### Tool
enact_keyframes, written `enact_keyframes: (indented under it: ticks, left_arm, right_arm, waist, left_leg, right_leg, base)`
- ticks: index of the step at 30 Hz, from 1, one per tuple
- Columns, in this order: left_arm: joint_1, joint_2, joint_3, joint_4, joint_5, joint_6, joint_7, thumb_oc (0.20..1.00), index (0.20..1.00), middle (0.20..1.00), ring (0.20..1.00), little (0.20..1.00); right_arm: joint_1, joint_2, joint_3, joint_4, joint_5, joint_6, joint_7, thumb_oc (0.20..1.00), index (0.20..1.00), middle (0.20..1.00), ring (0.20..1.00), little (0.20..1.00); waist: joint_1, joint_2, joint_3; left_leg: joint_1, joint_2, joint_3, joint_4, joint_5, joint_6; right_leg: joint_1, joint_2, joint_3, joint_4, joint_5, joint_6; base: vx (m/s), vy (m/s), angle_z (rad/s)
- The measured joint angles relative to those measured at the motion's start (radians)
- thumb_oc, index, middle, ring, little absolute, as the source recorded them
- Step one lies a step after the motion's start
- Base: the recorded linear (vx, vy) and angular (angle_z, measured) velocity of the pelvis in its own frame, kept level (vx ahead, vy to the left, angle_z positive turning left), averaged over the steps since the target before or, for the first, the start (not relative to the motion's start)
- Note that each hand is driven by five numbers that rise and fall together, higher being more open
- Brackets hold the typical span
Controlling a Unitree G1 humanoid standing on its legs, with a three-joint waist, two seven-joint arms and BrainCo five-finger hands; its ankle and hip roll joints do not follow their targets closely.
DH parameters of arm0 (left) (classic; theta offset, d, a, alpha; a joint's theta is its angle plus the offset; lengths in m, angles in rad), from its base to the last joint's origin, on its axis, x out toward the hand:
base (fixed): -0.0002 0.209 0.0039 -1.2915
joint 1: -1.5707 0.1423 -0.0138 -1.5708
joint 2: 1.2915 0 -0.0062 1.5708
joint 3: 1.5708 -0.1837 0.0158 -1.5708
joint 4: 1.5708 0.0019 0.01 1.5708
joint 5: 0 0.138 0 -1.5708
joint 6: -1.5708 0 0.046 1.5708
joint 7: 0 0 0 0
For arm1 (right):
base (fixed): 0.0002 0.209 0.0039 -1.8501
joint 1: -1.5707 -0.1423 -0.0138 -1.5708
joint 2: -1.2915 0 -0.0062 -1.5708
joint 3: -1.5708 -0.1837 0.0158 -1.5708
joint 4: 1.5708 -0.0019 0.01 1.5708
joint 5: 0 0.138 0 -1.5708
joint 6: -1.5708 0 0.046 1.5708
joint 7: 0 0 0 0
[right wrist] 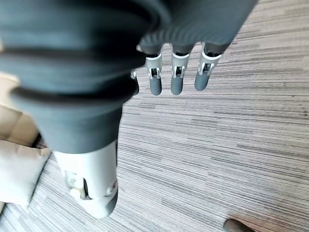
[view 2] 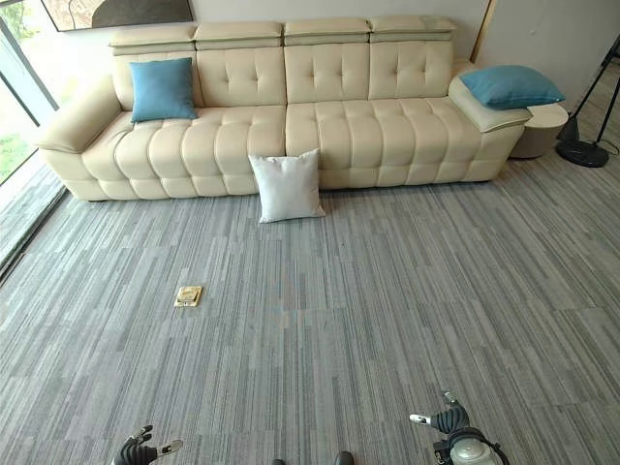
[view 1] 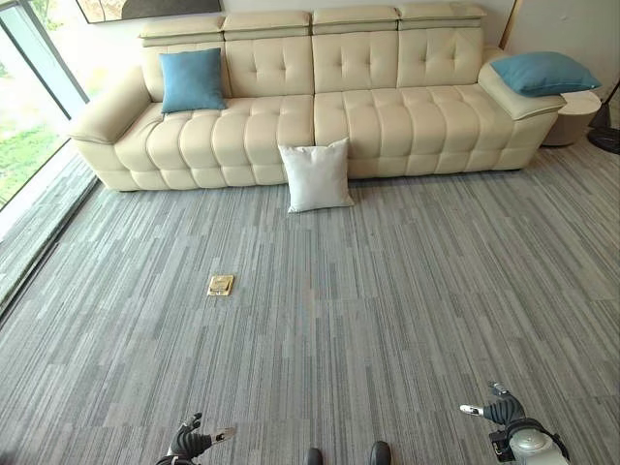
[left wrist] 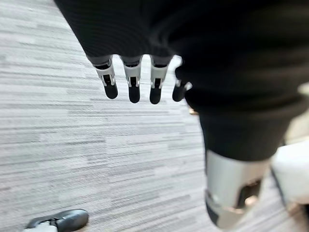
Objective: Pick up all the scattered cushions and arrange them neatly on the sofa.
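Observation:
A white cushion (view 1: 316,175) stands on the grey carpet, leaning against the front of the cream sofa (view 1: 378,116) near its middle. One blue cushion (view 1: 191,79) stands upright on the sofa's left seat against the backrest. Another blue cushion (view 1: 542,73) lies on the sofa's right armrest. My left hand (view 1: 190,441) hangs low at the near left, far from the cushions, its fingers (left wrist: 132,84) straight and holding nothing. My right hand (view 1: 504,411) is at the near right, with its fingers (right wrist: 176,75) also straight and empty.
A small brass floor plate (view 1: 221,285) sits in the carpet left of centre. A round side table (view 1: 573,116) stands past the sofa's right end, with a black stand base (view 2: 584,150) beside it. A glass wall (view 1: 29,107) runs along the left.

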Motion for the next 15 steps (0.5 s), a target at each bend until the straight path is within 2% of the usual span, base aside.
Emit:
enact_keyframes:
  ticks: [9,15]
  left_arm:
    - [0.003,-0.006,-0.001,-0.021,-0.016,-0.002,0.003,1.000,1.000,1.000,1.000,1.000]
    - [0.001,0.003,0.008,-0.063,-0.038,-0.001,0.021,1.000,1.000,1.000,1.000,1.000]
  right_arm:
    - [0.002,0.050,-0.024,-0.005,0.085,-0.003,0.000,1.000,1.000,1.000,1.000,1.000]
    - [-0.007,0.054,-0.025,-0.034,0.104,-0.004,-0.023,1.000,1.000,1.000,1.000,1.000]
  waist:
    - [0.002,-0.037,0.021]
    - [0.010,-0.065,0.022]
  left_leg:
    - [-0.003,-0.005,-0.001,-0.008,-0.001,0.000]
    - [-0.040,-0.007,0.000,0.009,-0.002,0.002]
  right_leg:
    - [-0.007,-0.005,0.001,0.001,0.000,0.002]
    - [-0.036,-0.006,0.001,0.006,0.003,0.001]
  base:
    - [0.01,0.017,0.00]
    - [0.01,0.053,0.01]
